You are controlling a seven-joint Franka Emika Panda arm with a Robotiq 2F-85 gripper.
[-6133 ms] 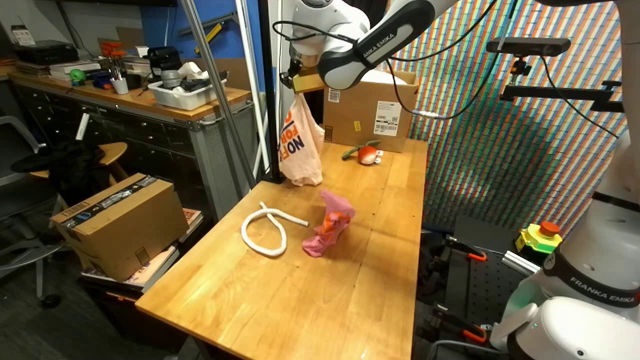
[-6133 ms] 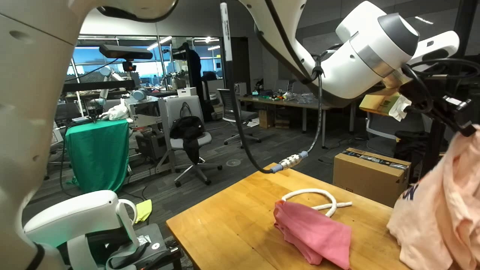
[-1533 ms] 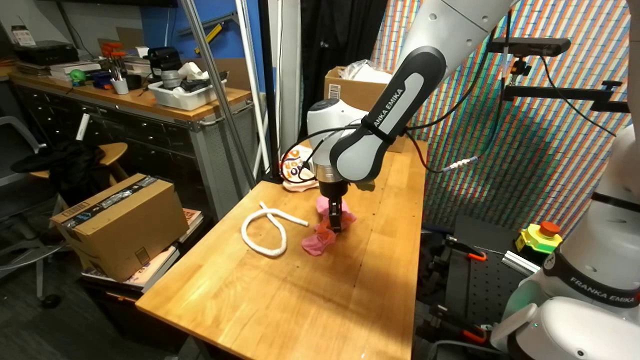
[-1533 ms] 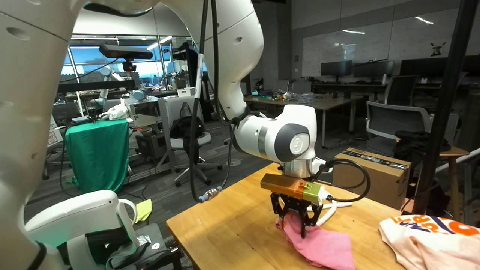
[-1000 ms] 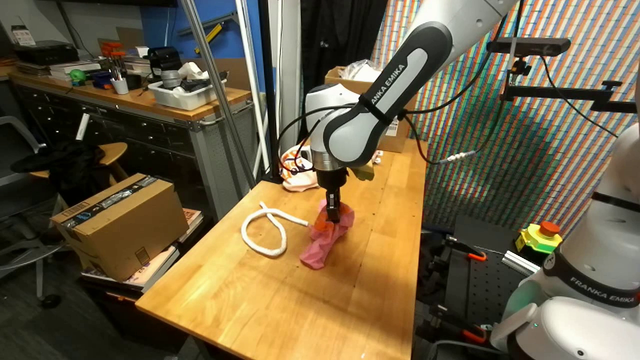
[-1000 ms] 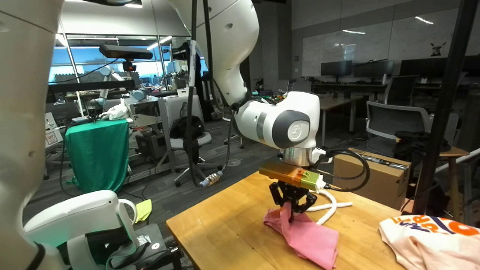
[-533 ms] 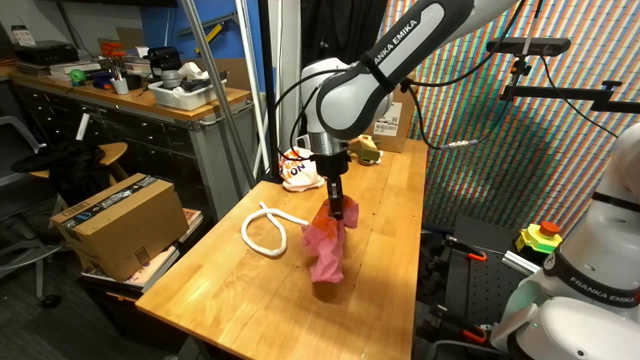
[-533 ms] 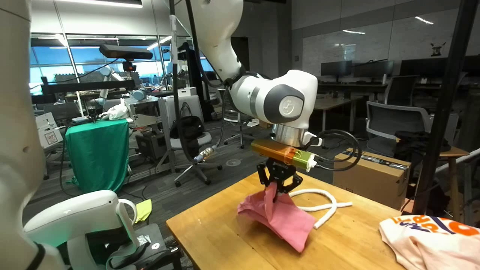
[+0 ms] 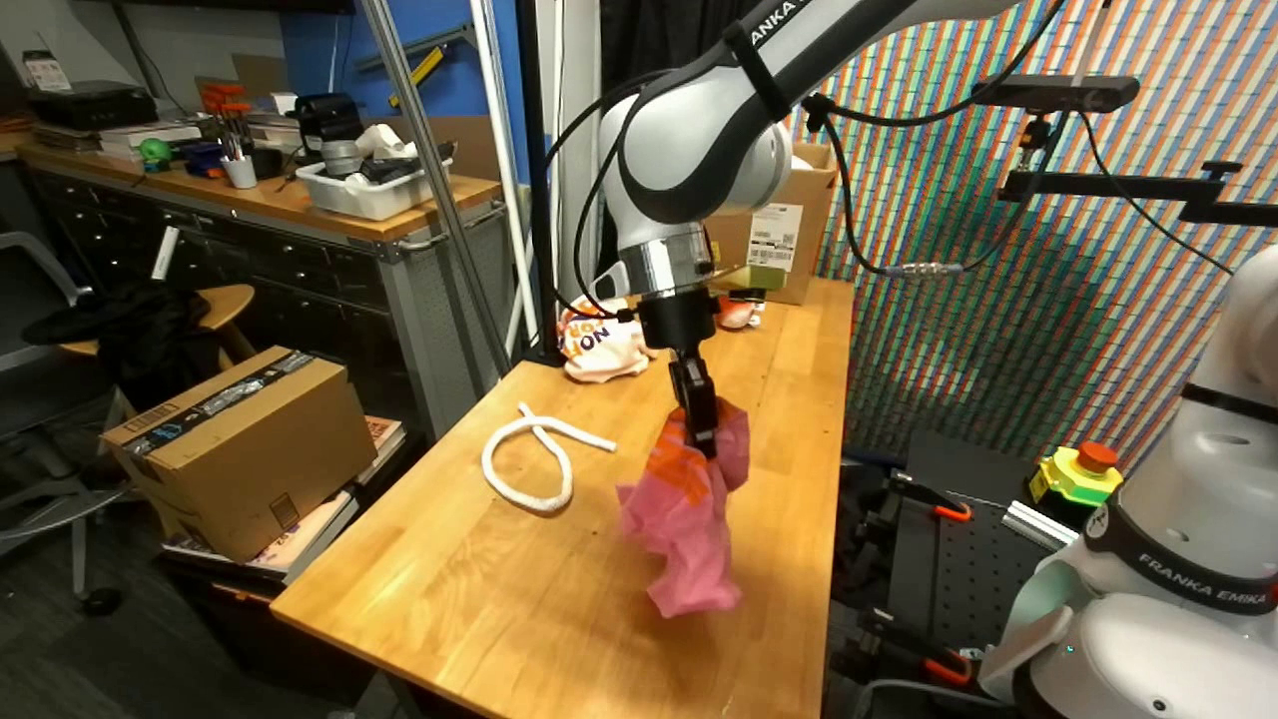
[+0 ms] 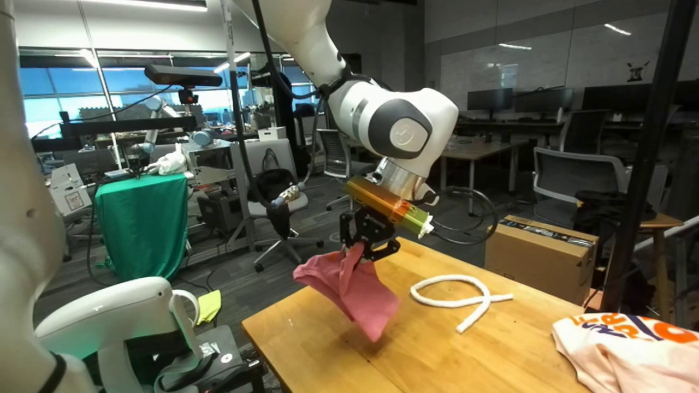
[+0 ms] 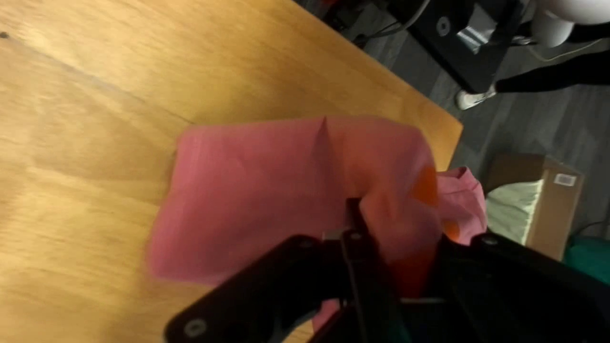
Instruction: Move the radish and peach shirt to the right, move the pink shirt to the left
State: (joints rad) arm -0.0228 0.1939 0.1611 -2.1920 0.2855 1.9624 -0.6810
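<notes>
My gripper (image 9: 705, 446) is shut on the pink shirt (image 9: 689, 529), which hangs above the table; its orange print shows near the fingers. In an exterior view the shirt (image 10: 355, 289) hangs below my gripper (image 10: 363, 256), its lowest corner over the table. In the wrist view the fingers (image 11: 393, 233) pinch a fold of the shirt (image 11: 248, 190). The peach shirt (image 9: 604, 348) lies bunched at the table's far left corner; it also shows in an exterior view (image 10: 628, 355). The radish toy (image 9: 739, 314) is partly hidden behind my wrist and out of view elsewhere.
A white rope (image 9: 529, 499) lies looped on the table (image 9: 559, 619), also seen in an exterior view (image 10: 453, 302). A cardboard box (image 9: 809, 215) stands at the far end. A black post (image 9: 539, 250) rises beside the peach shirt. The robot's base (image 9: 1188, 519) stands beside the table.
Earlier my gripper held the peach shirt hanging; now that shirt lies on the table. My gripper has closed on the pink shirt, lifted it, and carried it away from the rope and peach shirt.
</notes>
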